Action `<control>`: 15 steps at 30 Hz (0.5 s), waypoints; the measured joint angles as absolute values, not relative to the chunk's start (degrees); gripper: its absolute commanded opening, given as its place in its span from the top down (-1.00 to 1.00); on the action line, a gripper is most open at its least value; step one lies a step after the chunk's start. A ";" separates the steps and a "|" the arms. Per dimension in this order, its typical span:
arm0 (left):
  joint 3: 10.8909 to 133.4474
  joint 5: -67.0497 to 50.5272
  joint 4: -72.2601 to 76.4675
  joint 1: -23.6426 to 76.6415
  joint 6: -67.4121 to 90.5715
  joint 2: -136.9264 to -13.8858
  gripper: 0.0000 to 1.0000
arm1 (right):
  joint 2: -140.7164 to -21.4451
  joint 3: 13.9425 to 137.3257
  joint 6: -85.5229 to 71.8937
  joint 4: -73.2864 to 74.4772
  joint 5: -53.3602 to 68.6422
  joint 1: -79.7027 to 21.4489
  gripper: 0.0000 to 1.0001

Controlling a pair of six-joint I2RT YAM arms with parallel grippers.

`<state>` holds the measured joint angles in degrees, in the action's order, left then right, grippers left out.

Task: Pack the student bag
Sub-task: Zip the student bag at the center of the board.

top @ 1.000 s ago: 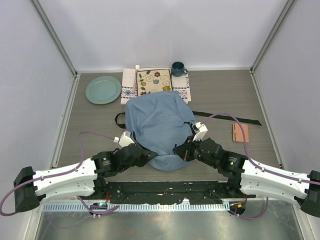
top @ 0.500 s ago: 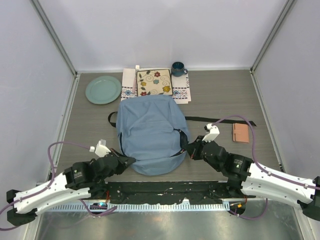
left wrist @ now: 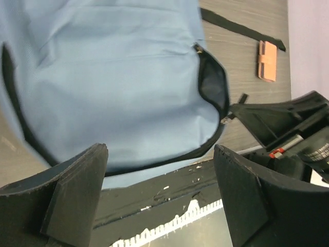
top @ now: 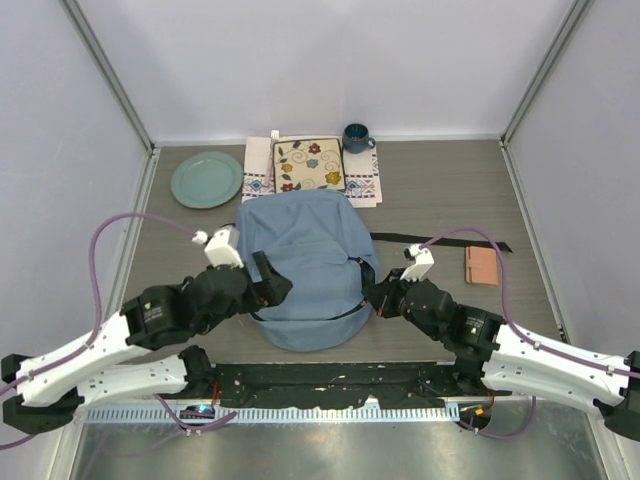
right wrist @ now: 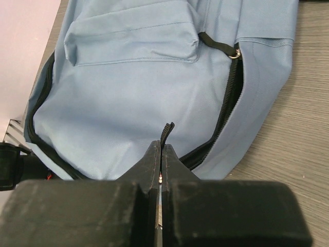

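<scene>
The student bag (top: 305,250), light blue with dark zipper lines, lies flat in the middle of the table. Its side zipper (right wrist: 230,98) gapes partly open. My right gripper (right wrist: 161,147) is shut on a thin black ribbed pull tab (right wrist: 167,128) at the bag's near right edge, also seen from above (top: 370,297). My left gripper (left wrist: 159,154) hangs open and wide over the bag's near left part (top: 272,283), with nothing between its fingers (left wrist: 77,190). The bag (left wrist: 113,77) fills the upper part of the left wrist view.
Behind the bag lies an embroidered white mat (top: 362,186) with a flowered square pad (top: 309,163) on it. A blue mug (top: 356,137) stands beside it and a green plate (top: 206,179) at the back left. A small orange-brown item (top: 481,265) and a black strap (top: 440,240) lie to the right.
The bag went from creased to lying flatter, slightly nearer the front. My left gripper drew back shut, then rose over the bag and opened its jaws. The right stayed shut.
</scene>
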<state>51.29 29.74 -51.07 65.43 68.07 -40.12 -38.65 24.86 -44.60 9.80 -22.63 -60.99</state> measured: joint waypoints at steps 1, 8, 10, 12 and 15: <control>54.00 28.93 -50.24 65.43 64.58 -42.57 -0.74 | -38.65 24.86 -44.49 9.74 -22.50 -60.99 0.99; 63.29 20.69 -44.69 66.24 44.16 -58.96 -0.75 | -38.65 24.86 -43.90 9.47 -22.33 -61.01 0.98; 63.29 17.80 -43.68 66.92 39.94 -62.15 -0.75 | -38.65 24.86 -43.90 9.47 -22.41 -60.99 0.98; 63.29 15.81 -42.52 67.83 36.80 -64.40 -0.74 | -38.65 24.86 -43.90 9.50 -22.57 -61.01 0.98; 63.33 13.82 -40.42 69.76 32.58 -67.85 -0.74 | -38.65 24.86 -43.94 9.52 -22.87 -60.99 0.98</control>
<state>63.33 13.82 -40.42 69.76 32.58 -67.85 -38.65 24.86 -43.94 9.52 -22.87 -60.99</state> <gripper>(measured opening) 0.871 0.032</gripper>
